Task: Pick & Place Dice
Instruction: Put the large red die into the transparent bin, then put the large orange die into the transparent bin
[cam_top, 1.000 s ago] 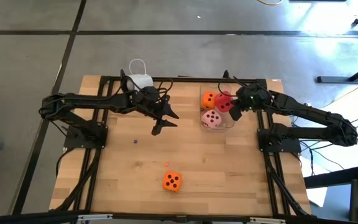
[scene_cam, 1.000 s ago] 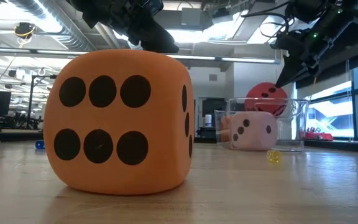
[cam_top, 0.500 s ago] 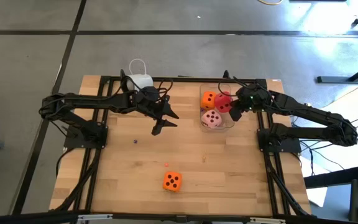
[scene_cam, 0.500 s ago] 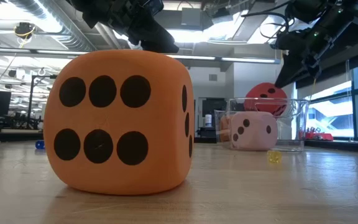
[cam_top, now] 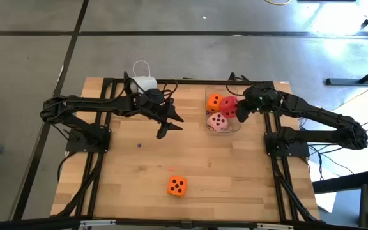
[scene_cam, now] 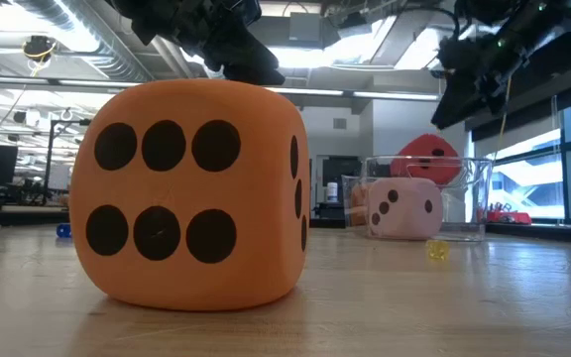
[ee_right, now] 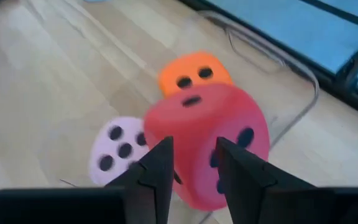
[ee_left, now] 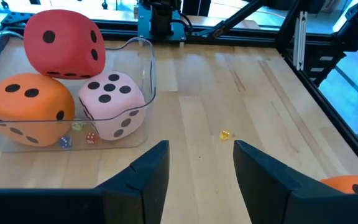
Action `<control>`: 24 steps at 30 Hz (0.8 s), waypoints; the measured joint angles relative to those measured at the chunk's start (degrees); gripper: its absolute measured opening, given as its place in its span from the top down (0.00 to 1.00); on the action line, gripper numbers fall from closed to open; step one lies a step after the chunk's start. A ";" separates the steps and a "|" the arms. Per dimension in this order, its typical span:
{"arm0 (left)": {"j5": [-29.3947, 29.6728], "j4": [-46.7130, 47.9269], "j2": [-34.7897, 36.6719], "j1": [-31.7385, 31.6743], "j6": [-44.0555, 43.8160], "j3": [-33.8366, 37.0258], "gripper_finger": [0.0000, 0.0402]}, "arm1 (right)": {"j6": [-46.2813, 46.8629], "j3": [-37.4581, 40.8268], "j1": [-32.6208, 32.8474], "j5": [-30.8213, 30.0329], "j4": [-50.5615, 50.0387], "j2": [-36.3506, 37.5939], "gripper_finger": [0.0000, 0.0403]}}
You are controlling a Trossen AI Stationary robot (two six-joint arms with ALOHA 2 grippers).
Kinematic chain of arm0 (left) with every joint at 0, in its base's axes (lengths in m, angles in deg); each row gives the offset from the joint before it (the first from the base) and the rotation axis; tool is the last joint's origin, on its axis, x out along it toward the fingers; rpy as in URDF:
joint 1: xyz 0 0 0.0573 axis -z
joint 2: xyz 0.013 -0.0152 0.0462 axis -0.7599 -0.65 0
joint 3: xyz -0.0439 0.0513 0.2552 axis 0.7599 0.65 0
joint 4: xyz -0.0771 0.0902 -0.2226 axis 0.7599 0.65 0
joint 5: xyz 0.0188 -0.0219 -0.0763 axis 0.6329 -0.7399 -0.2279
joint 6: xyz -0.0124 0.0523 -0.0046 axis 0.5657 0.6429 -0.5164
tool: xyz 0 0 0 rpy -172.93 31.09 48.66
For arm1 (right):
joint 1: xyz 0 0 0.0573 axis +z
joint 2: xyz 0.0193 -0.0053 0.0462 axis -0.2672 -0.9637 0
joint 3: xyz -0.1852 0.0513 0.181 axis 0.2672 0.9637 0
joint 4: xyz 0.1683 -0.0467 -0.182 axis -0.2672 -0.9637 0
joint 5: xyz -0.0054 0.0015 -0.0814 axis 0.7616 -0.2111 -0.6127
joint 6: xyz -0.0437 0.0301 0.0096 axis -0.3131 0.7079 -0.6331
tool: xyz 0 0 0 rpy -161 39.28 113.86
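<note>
Landmark: clear plastic open-topped tub [cam_top: 223, 114] standing toward the far right of the pale wooden plank surface [cam_top: 139, 172].

Inside the tub: soft orange cube die with dark pips [cam_top: 214, 101] in the far corner, soft pale pink die [cam_top: 218, 121] in the near part, soft red die [cam_top: 229, 106] riding on top of those two, tilted, its upper half above the tub's rim in the low view [scene_cam: 430, 159]. A few tiny dice also lie on the tub's floor in the left wrist view [ee_left: 91, 138].

Second orange die, loose [cam_top: 176, 186]: well apart from the tub, on the near side of the surface, five pips up.

Right gripper [cam_top: 239, 116]: just beside the tub's right edge and above it, over the red die [ee_right: 207, 143]. Jaws apart, nothing between them; clear of the die.

Left gripper [cam_top: 168, 124]: left of the tub, raised off the surface, pointing toward it. Jaws apart, empty.

Small yellow bead-like bit [ee_left: 225, 134] lies on the bare surface just outside the tub, between it and the loose orange die.
</note>
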 joint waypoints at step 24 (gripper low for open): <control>-0.38 3.01 0.00 5.66 -8.92 -0.02 0.57 | 0.35 -10.73 17.45 8.60 9.63 -2.07 0.70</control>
